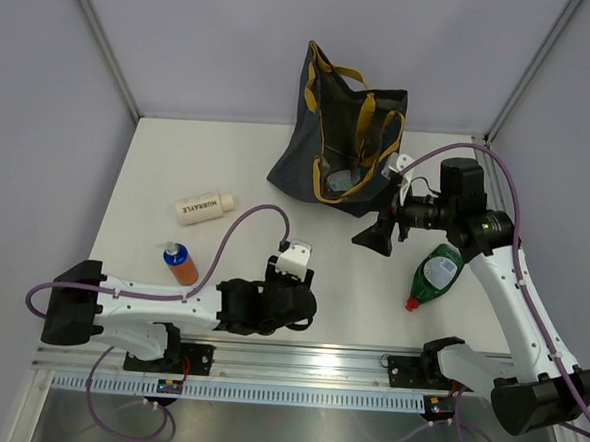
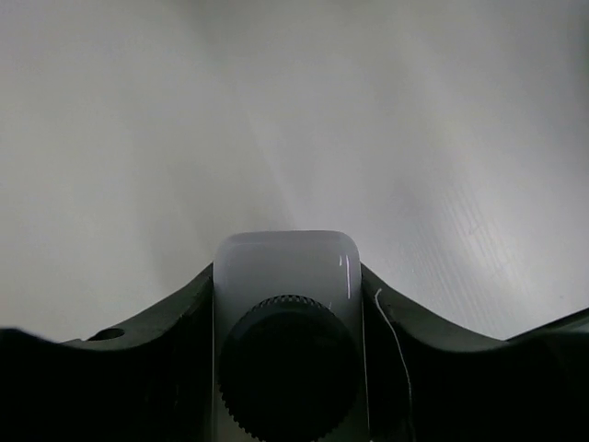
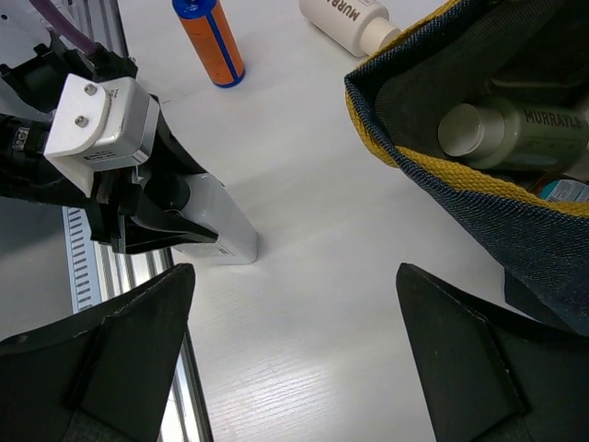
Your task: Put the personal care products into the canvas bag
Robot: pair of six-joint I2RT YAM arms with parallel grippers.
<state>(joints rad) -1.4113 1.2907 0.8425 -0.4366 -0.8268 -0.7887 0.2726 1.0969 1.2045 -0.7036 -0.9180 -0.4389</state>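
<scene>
My left gripper (image 2: 287, 285) is shut on the white bottle with a black cap (image 2: 287, 368), low over the table's near edge (image 1: 288, 306). The right wrist view shows that bottle (image 3: 216, 230) clamped in the left fingers. My right gripper (image 1: 372, 236) hangs open and empty in front of the canvas bag (image 1: 340, 134), whose mouth faces the arms. A beige bottle (image 3: 515, 129) lies inside the bag (image 3: 442, 170). On the table lie the green bottle with a red cap (image 1: 437, 273), the orange bottle with a blue cap (image 1: 180, 263) and the cream labelled bottle (image 1: 204, 207).
Grey walls close in the white table on three sides. A metal rail (image 1: 306, 367) with both arm bases runs along the near edge. The right arm (image 1: 511, 294) stands over the green bottle's right side.
</scene>
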